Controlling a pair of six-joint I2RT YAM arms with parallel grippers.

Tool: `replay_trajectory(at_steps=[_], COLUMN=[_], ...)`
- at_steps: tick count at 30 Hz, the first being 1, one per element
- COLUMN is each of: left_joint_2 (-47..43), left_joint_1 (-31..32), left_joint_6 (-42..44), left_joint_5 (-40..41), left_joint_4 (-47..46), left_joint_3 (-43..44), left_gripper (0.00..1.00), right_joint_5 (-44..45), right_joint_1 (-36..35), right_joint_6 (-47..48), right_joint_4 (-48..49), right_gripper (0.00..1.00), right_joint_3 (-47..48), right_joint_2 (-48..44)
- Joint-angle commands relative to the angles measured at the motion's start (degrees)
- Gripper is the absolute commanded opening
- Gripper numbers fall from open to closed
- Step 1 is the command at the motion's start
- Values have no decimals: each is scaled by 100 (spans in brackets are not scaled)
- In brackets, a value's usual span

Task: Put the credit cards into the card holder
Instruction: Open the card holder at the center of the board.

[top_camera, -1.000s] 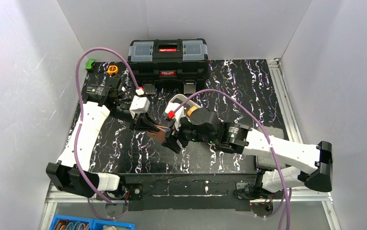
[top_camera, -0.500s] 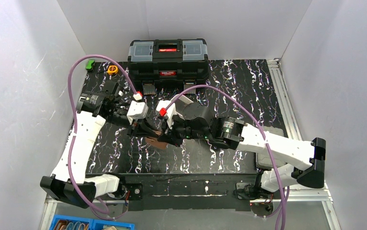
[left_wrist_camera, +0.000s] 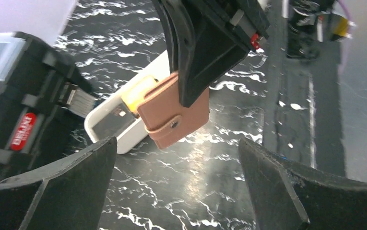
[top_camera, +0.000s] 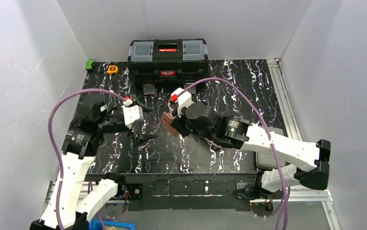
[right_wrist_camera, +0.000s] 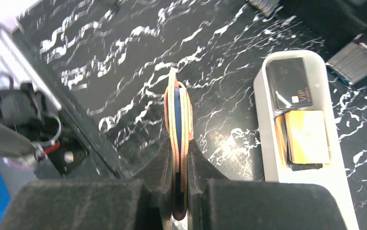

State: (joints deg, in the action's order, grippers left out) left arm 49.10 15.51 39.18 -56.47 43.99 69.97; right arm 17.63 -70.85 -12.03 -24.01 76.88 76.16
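Seven entries, placed by the overhead view unless noted.
- Table [top_camera: 248,91]: black with white veining, fills mid-frame.
- Toolbox [top_camera: 168,57]: black, top centre.
- Left gripper [top_camera: 143,120]: left of centre, jaws spread wide, nothing between them.
- Right gripper [top_camera: 175,127]: centre, clamped on the card holder.
- Tray [right_wrist_camera: 311,191]: long white oval, right side of the right wrist view.
- Card holder [left_wrist_camera: 174,112]: tan-pink, folded, snap tab across its front, centre frame.
- Credit cards [right_wrist_camera: 307,136]: several, black and gold, lying in the tray.
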Motion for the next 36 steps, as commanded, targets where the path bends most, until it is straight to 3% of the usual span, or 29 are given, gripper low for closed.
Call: replay_trajectory(at_steps=[1,9,15,21,25,30,36], left_joint_2=[-623,-1120,-912,-918,-852,-802,-883], left_joint_1=[173,747,752,765,788,841,875], left_joint_6=[-705,-681,-661,-780,-737,-741,-669], left_joint_5=[728,2252,2166,1575,1665,2072,2700], left_joint_4=[-1197,-2733,-3230,-3063,-2978,-3001,-3036], left_joint_3=[-801,-1716,-1736,-1810,-1750,-1714,-1840], left_gripper=[98,98,98,80,71,40,36], right_joint_5=[1020,693,638,604,683,915,1183], right_joint_1=[1,-50,-87,-146,-221,-318,-364], right_joint_6=[-760,-1229,-1200,-1162,-1071,-1023,-1065], right_joint_4=[267,946,1010,1015,1040,1025,1042], right_gripper=[1,1,1,1,1,1,1], right_joint_3=[644,736,740,757,800,886,814], right_joint_2=[-56,-19,24,89,145,232,183])
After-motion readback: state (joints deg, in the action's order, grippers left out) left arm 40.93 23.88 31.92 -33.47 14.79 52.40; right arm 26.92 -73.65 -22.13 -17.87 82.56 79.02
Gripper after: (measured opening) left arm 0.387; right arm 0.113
